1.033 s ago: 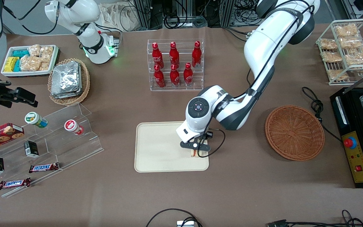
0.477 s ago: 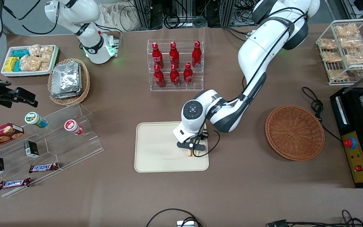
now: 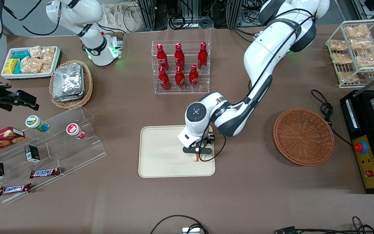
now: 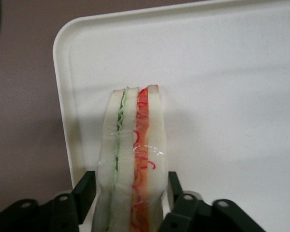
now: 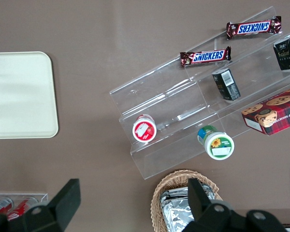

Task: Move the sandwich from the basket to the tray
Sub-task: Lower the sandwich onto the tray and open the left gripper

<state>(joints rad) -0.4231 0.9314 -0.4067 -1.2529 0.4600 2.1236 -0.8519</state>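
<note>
With the sandwich (image 4: 130, 159) between the two opening dark fingers (image 4: 87, 186) of my gripper (image 3: 197, 155), I judge the carry finished and the placing step in hand: the load is down at the tray (image 3: 161, 162), low in the centre of the front view, near the tray's lower right corner. In the wrist view the wedge stands on edge, pale bread on either side, a green layer and a red-orange layer between, clear wrap glinting over it; the cream floor of the tray lies under it, with a rounded corner and the low rim close beside it and brown table (image 4: 24, 96) past the rim. I cannot tell whether the bread already touches the tray floor. The reddish-brown basket (image 3: 304, 136), at the right of the front view, sits well apart and looks bare inside. My next move, as I see it, calls for finishing the opening of the fingers, then backing away upward from the wedge gently so the wrap does not cling and tip it, and keeping it inside the rim, since it is near the edge. The working arm comes down from the upper right of the front view, bends at the elbow just above the tray, and its wrist points straight down over the tray
</note>
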